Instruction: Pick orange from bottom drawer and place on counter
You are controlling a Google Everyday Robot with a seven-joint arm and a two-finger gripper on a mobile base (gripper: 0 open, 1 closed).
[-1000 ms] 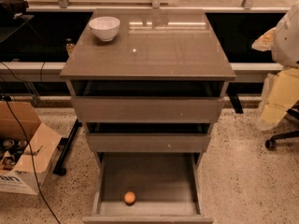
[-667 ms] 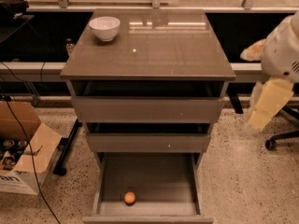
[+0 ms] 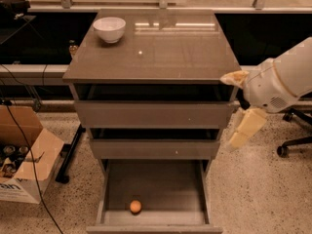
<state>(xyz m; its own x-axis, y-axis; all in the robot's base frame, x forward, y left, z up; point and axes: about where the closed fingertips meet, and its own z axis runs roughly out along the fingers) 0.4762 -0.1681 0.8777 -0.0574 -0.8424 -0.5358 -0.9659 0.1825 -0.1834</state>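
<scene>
The orange lies on the floor of the bottom drawer, near its front left. The drawer is pulled fully out. The counter is the glossy grey-brown top of the cabinet. My gripper is at the cabinet's right side, level with the upper drawers, on a white arm coming in from the right. Its two cream fingers are spread wide and hold nothing. It is well above and to the right of the orange.
A white bowl stands on the counter's back left corner. The two upper drawers are slightly open. A cardboard box and cables lie on the floor at left. An office chair base is at right.
My arm and gripper have moved left and down, from the right edge of view to beside the cabinet's right side. The orange and drawers have not moved.
</scene>
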